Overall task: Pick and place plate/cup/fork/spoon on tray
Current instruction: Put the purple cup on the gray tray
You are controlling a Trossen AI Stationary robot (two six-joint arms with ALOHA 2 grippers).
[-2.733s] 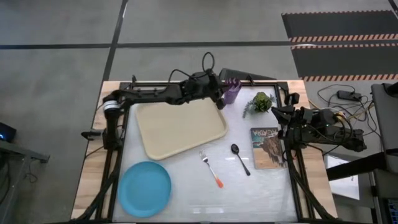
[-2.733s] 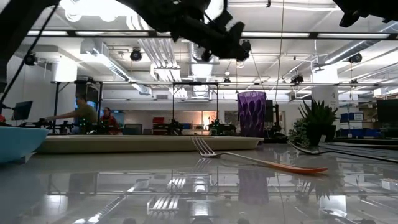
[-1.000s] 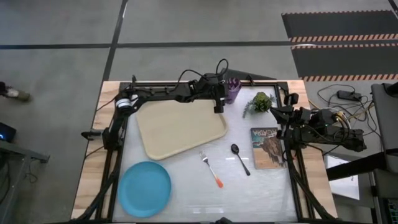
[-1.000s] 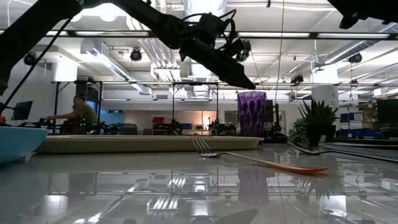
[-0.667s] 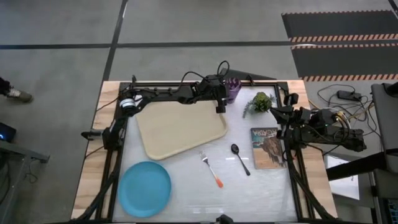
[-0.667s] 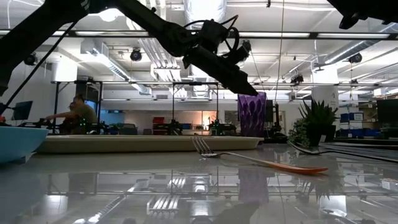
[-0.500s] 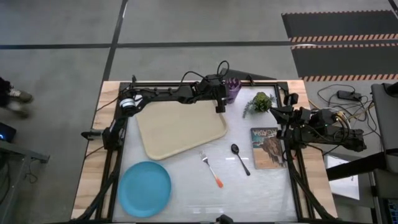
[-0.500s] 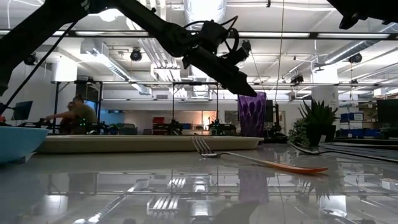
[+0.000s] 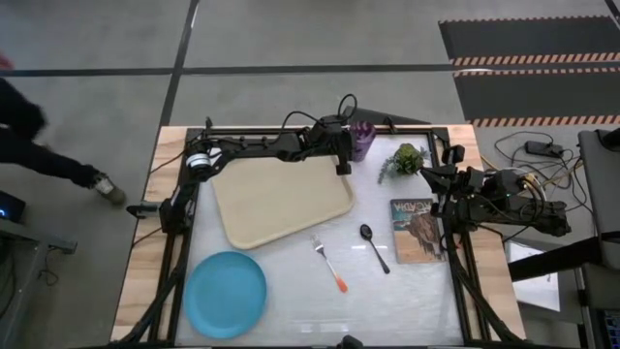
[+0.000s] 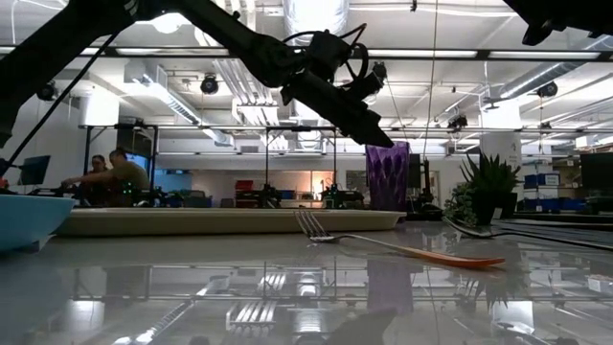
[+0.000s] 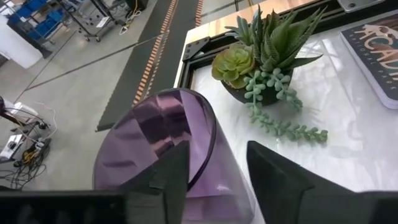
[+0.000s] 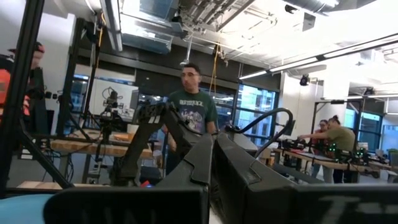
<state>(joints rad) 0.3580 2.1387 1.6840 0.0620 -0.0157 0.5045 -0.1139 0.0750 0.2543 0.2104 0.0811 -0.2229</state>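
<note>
At twelve o'clock on the tabletop [image 9: 291, 281], the left claw [image 11: 214, 171] straddles the cup's [image 11: 168, 146] rim, one finger inside, not yet pinching. Closing off-centre could tip it toward the plant [image 11: 264, 62].

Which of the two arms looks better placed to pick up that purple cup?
The left. Its gripper is open astride the rim of the purple cup by the tray. The right gripper waits at the table's right edge, beyond the potted plant.
</note>
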